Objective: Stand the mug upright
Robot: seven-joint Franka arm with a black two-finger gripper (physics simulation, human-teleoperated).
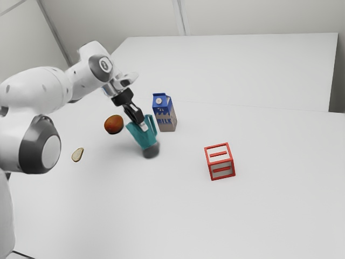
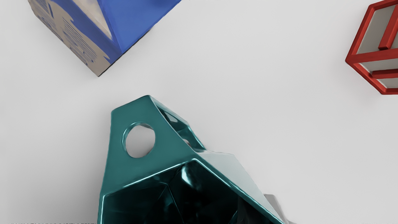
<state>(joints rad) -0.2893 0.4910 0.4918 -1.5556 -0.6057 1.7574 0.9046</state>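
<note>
- The black two-finger gripper point(image 1: 143, 127) looks clenched on the glossy teal mug point(image 1: 141, 138), right at its rim.
- From there its long axis slants down and away; I'd say that lean needs swinging vertical.

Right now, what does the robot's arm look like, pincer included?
The arm is white, with smooth, rounded segments. A dark ring surrounds a pale round cap; a smaller dark disc bears a round mark. The pincer is black with a pale end.

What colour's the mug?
The mug is teal, a dark blue-green; the wrist view shows it best.
</note>
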